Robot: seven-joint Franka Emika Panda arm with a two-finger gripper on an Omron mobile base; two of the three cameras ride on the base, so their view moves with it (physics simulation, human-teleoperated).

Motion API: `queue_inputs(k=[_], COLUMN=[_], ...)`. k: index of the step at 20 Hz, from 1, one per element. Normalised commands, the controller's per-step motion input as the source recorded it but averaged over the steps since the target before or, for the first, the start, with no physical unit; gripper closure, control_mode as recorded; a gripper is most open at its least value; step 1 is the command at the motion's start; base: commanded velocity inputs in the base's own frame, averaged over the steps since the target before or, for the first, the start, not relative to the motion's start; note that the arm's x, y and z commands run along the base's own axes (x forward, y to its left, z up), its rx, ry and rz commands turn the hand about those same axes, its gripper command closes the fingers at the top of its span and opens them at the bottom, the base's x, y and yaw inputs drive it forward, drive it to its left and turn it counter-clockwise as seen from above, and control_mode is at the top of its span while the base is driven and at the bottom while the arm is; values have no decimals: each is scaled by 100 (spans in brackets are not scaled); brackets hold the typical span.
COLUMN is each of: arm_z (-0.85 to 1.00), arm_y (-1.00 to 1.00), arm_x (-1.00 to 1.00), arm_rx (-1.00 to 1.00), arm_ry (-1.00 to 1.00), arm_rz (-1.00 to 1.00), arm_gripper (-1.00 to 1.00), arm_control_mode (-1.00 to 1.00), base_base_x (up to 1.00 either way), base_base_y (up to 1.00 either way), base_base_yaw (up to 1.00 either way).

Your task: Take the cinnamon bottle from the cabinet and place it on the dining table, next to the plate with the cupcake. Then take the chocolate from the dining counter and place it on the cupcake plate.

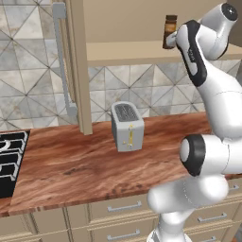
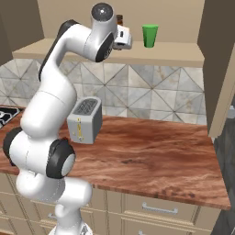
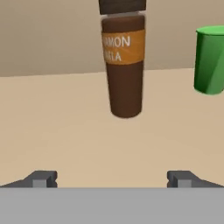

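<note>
The cinnamon bottle (image 3: 124, 65), dark brown with an orange label band and a dark cap, stands upright on the cabinet shelf (image 3: 65, 122). My gripper (image 3: 113, 178) is open, its two fingertips (image 3: 41, 178) spread wide at shelf height, a short way in front of the bottle and not touching it. From the left base view the bottle (image 1: 170, 29) shows just beyond my hand, inside the open tan cabinet (image 1: 123, 51). In the right base view the bottle (image 2: 120, 19) is mostly hidden behind my wrist. The dining table, plate, cupcake and chocolate are out of view.
A green cup (image 3: 210, 61) stands on the same shelf to the right of the bottle (image 2: 150, 35). The cabinet door with its long grey handle (image 1: 64, 61) hangs open at the left. Below, a silver toaster (image 1: 126, 126) sits on the wooden counter (image 1: 71, 170), beside a black stove (image 1: 9, 160).
</note>
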Motion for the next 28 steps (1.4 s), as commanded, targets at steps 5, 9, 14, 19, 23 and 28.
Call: queue_inputs(k=[5, 9, 14, 19, 23, 28], arm_z=[0, 0, 0, 0, 0, -3], arm_y=[-1, -3, -4, 0, -4, 0], arm_x=[46, 43, 42, 28, 23, 22], arm_rx=[-2, 0, 0, 0, 0, 0], arm_ry=[0, 0, 0, 0, 0, 0], arm_rz=[6, 1, 0, 0, 0, 0], arm_gripper=[-100, -100, -100, -100, -100, -100], arm_control_mode=[-100, -100, -100, -100, -100, -100], base_base_x=[0, 0, 0, 0, 0, 0], base_base_y=[0, 0, 0, 0, 0, 0], base_base_yaw=[0, 0, 0, 0, 0, 0])
